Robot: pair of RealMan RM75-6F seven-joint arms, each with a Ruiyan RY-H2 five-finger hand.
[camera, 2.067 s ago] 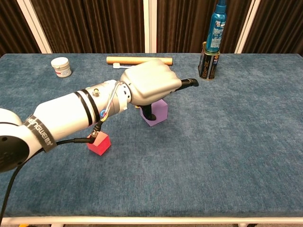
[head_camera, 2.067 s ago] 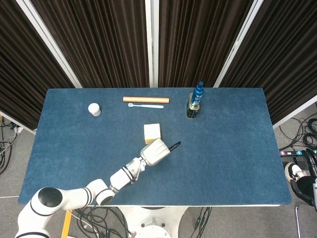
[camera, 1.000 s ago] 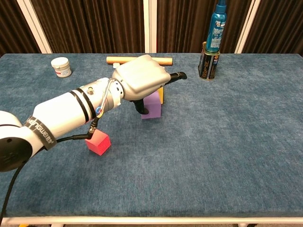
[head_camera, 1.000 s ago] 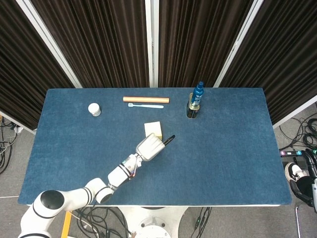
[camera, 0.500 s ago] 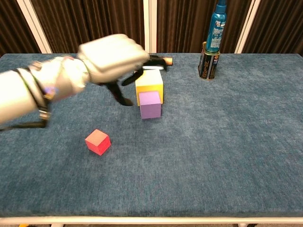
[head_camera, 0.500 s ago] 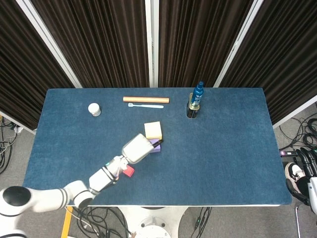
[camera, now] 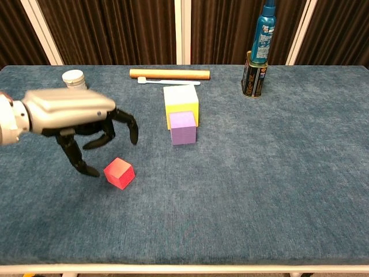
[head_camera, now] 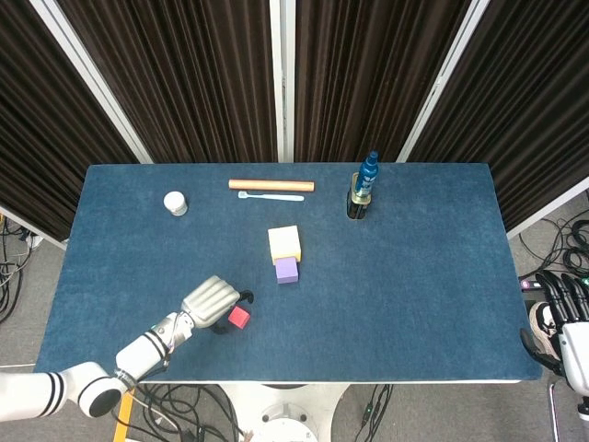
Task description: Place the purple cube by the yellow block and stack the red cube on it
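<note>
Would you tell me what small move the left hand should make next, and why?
Probably lower the left hand and close its fingers on the red cube: the purple cube already sits against the yellow block, and the open hand hovers beside the red one.

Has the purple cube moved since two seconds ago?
Yes. In the chest view the purple cube has shifted away from the camera and now sits against the yellow block.

Bright, even light from overhead across the blue cloth-covered table [head_camera: 414,267] in both views; only soft, short shadows under things. No glare on the cloth. Slight motion blur on the left robot hand [camera: 75,115] in the chest view, dark fingers [camera: 130,124] a touch smeared. Elsewhere sharp. Black pleated curtains [head_camera: 202,83] dark, folds faintly visible.
</note>
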